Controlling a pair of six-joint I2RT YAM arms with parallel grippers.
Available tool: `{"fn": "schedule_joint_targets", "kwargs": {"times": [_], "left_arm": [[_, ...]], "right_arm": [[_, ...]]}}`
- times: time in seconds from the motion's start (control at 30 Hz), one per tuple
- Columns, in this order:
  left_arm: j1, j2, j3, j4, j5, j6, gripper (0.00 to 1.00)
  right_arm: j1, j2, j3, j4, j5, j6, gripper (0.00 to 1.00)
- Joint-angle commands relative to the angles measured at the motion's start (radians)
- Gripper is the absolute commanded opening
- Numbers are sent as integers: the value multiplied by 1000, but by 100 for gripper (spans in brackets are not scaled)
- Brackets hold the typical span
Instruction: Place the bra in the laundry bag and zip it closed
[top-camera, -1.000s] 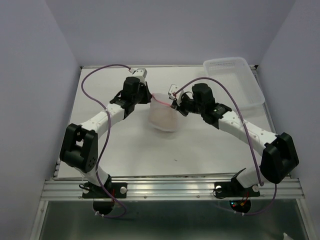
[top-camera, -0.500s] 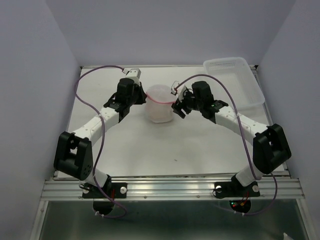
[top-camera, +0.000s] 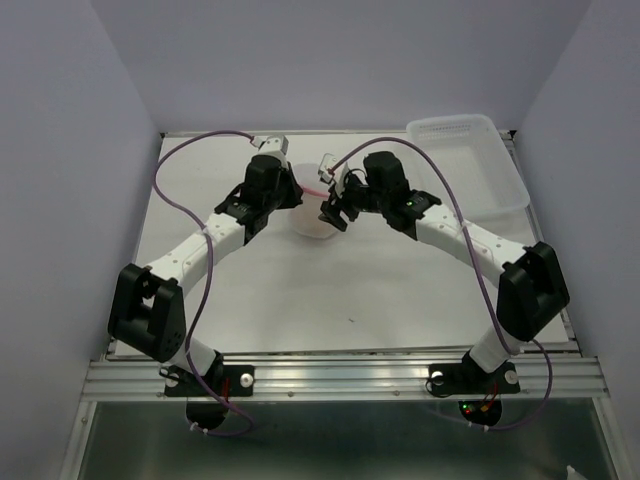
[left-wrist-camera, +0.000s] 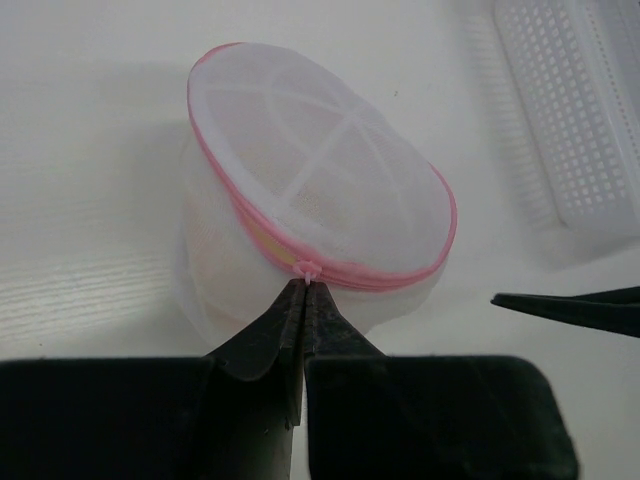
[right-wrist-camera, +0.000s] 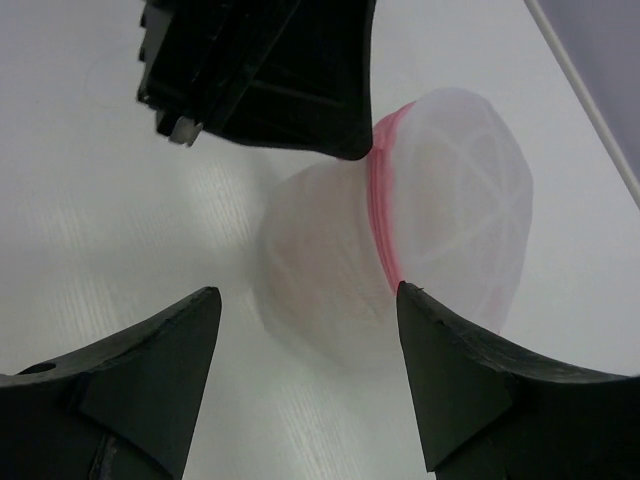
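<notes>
White-and-black arms (top-camera: 195, 250), purple cables (top-camera: 176, 146)

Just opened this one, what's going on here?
The left gripper is shut on the pink zipper rim of the small round white mesh laundry bag, which stands on the table. The right gripper hangs open beside it, holding nothing. Peach fabric, the bra, shows through the mesh, and the zipper looks closed where visible.

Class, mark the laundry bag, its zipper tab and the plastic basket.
laundry bag (left-wrist-camera: 330, 190), left wrist view, on its white mesh top
zipper tab (left-wrist-camera: 308, 268), left wrist view, pink knob at the rim
plastic basket (left-wrist-camera: 580, 110), left wrist view, perforated wall
</notes>
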Motion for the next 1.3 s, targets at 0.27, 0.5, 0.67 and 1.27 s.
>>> {"fn": "schedule_joint_targets", "kwargs": {"times": [0.27,0.5,0.67,1.27], "left_arm": [[-51,-35,49,-31,-29,-53,0],[-60,-41,40,-31,-32,-57,0],[-68,-54,34,-30,-33,-64,0],[-46,-14,55,-113,-167,-67,0]], "right_arm": [[28,134,163,49,83,-41,73],[28,190,190,49,74,-62,71],[28,222,210,51,72,-70,60],[28,101,66,77,51,-131,1]]}}
